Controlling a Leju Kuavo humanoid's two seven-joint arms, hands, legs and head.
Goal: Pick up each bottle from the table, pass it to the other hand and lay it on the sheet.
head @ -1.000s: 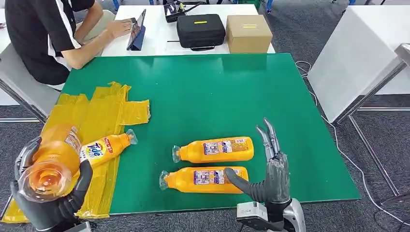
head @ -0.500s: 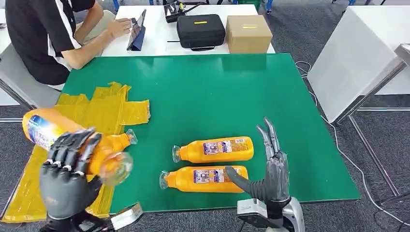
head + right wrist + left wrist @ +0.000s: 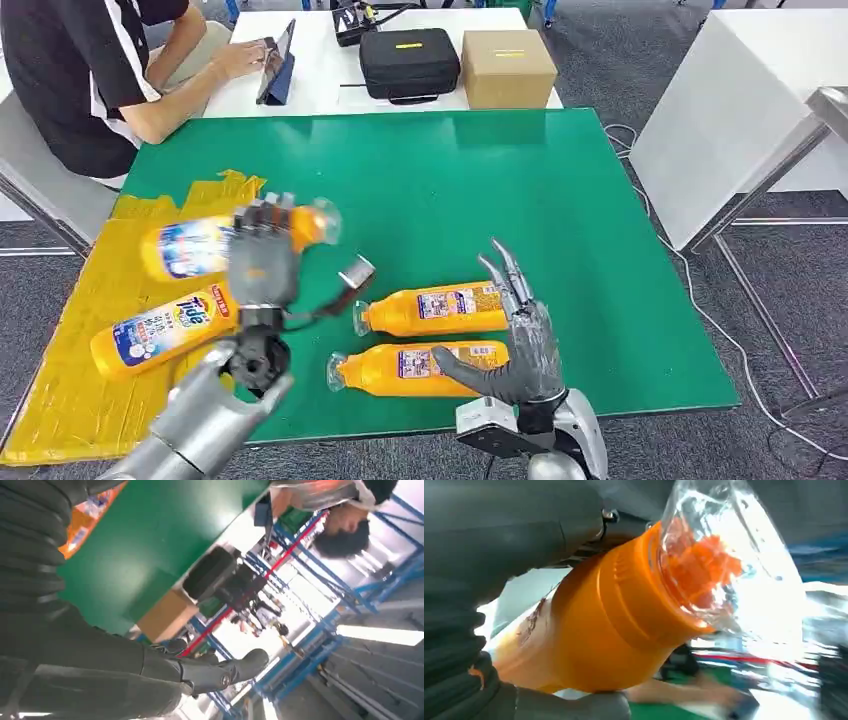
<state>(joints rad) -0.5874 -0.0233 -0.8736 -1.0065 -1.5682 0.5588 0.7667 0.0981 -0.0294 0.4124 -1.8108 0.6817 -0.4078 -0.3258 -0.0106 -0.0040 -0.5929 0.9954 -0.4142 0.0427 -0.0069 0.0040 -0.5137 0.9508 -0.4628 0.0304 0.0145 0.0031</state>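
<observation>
**Q:** Head view: how far along is the task?

**A:** One orange plastic Tide bottle (image 3: 165, 330) already lies on the crinkled yellow plastic sheet (image 3: 70, 400), just below my left hand (image 3: 262, 255). That hand grips a second orange bottle with clear cap (image 3: 215, 240), held sideways above the sheet and not yet laid. My right hand (image 3: 515, 345) stands empty, fingers spread, beside two more orange bottles (image 3: 440, 310) (image 3: 415, 368) on the green table (image 3: 600, 220); both remain to be done.

**Q:** Left wrist view?

**A:** My fingers (image 3: 464, 645) wrap the bottle's shoulder.

**Q:** Right wrist view?

**A:** My thumb (image 3: 220, 672) juts free, holding nothing.
</observation>
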